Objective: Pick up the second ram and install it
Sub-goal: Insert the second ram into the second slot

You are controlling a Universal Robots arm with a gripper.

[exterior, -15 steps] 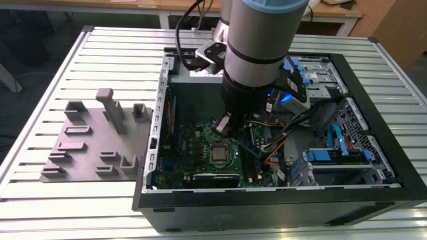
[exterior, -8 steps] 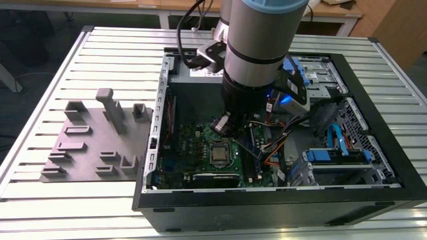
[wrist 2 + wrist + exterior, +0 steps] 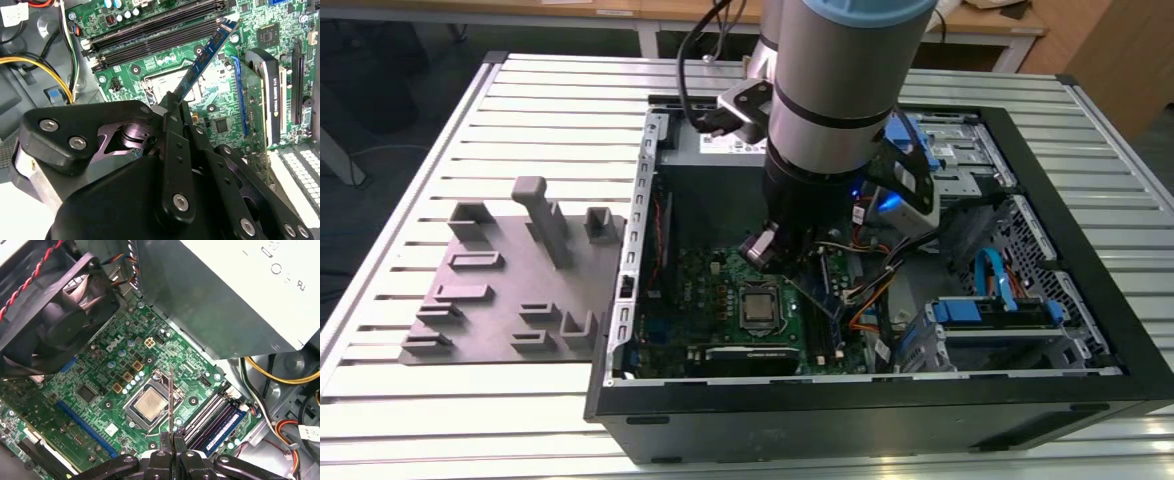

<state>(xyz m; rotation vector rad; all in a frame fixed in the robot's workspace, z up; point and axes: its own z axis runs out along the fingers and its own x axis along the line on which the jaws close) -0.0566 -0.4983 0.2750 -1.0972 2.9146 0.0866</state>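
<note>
Inside the open computer case [image 3: 854, 412] at the centre of the exterior view, my gripper [image 3: 767, 250] reaches down over the green motherboard [image 3: 700, 290]; my fingers are closed narrow, pinching one end of the second ram [image 3: 207, 52], a thin blue-black stick that juts out from my gripper [image 3: 169, 107] in the second wrist view; in the first wrist view the second ram [image 3: 171, 400] shows edge-on as a slim line rising from my gripper [image 3: 173, 441], lying across the edge of the silver processor socket [image 3: 148, 405]; the long black memory slots [image 3: 215, 420] lie just beside it, and the stick is not seated in any of them; the gray tray [image 3: 494, 290] of plastic blocks rests on the slatted table [image 3: 454, 120] toward the exterior view's left, well apart from the stick.
</note>
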